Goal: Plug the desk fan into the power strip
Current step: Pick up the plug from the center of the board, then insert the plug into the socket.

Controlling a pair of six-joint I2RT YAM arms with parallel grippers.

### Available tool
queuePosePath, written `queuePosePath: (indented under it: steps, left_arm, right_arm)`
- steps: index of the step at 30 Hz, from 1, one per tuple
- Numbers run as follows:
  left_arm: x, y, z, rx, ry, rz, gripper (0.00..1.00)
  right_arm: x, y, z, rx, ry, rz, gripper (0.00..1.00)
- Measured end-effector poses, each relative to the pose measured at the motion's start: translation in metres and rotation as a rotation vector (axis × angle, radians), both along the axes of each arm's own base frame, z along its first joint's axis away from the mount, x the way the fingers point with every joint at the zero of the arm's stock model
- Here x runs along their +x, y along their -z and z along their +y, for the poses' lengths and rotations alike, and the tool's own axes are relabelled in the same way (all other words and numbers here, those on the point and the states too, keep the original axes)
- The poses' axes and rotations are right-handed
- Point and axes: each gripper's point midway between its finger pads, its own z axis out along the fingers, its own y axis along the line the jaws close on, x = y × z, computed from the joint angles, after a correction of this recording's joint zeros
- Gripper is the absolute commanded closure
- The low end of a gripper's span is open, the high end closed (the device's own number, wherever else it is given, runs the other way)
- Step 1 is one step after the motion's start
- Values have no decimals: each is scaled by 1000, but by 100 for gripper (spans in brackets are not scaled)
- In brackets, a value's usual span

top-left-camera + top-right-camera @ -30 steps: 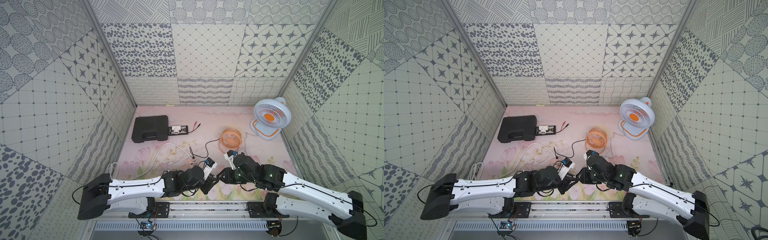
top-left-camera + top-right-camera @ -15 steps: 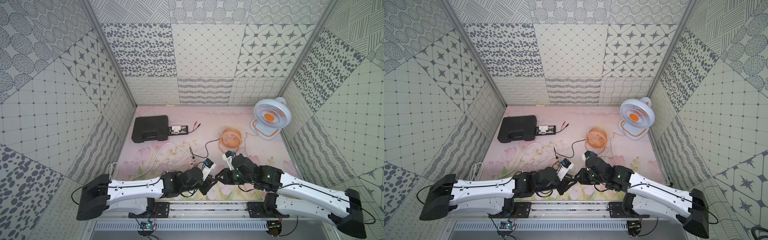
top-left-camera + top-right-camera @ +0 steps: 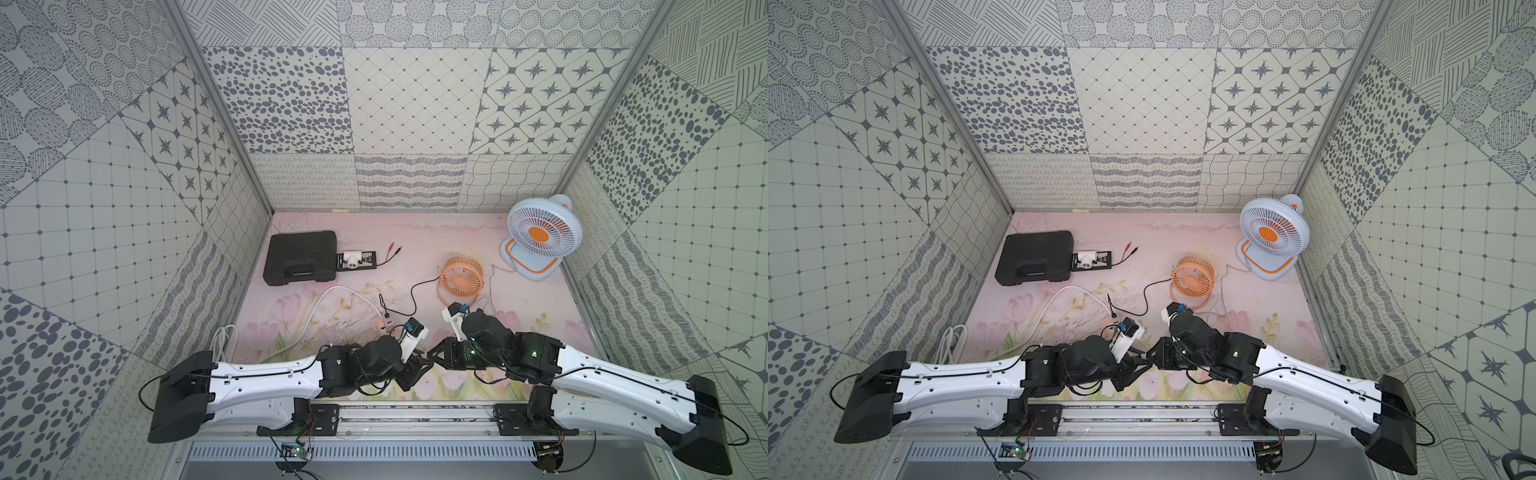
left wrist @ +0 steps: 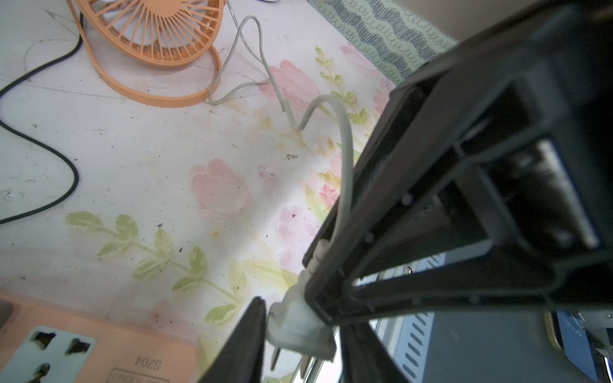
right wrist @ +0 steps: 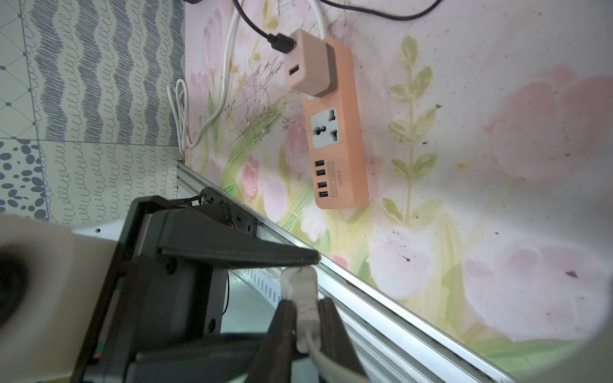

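Most pwr strip [image 4: 116, 338] cut off; R claw [image 5: 306, 306] pinches plug [image 5: 298, 278].

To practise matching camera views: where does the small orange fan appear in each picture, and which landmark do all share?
Both top views: small orange fan just right of centre.
Left wrist: the fan partly shown, cut by the frame edge.
Right wrist: not in it.
Shared landmark: black cable running from the fan.
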Motion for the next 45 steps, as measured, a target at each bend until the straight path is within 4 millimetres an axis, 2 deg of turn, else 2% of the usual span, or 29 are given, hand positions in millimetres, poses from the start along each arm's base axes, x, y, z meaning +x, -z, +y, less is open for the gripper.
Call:
queuePosePath:
  steps: [1, 8, 12, 18, 22, 26, 29, 32, 34, 37, 39, 45]
  left_arm:
    - [0, -5, 0, -22, -6, -1, 28]
    - [5, -33, 10, -108, -54, -31, 13]
    - [12, -47, 24, -124, -129, -25, 10]
    - [34, -51, 65, -113, -342, 21, 14]
    - [49, -48, 100, -98, -491, 59, 15]
    - [60, -39, 129, -63, -619, 112, 20]
    - [64, -23, 147, -25, -696, 172, 22]
    - [64, -7, 157, -3, -735, 229, 25]
    - [62, 5, 161, 14, -749, 273, 29]
    - [59, 24, 163, 39, -760, 348, 42]
    - [57, 36, 162, 52, -767, 405, 48]
    - [50, 61, 152, 52, -737, 530, 50]
  right_arm:
    - [1, -2, -1, 4, 5, -7, 100]
    - [9, -11, -6, 18, 45, -64, 100]
    - [17, -11, -10, -5, 68, -105, 100]
    - [28, 7, -14, -104, 92, -142, 100]
    - [31, 14, -7, -177, 66, -175, 100]
    - [32, 9, 8, -210, 23, -234, 100]
    - [34, 5, 19, -237, -4, -285, 100]
    - [33, 6, 27, -262, -26, -319, 100]
    - [33, 9, 29, -276, -36, -335, 100]
    - [33, 14, 33, -294, -49, -353, 100]
    - [34, 17, 35, -306, -52, -363, 100]
    - [34, 30, 39, -358, -63, -387, 100]
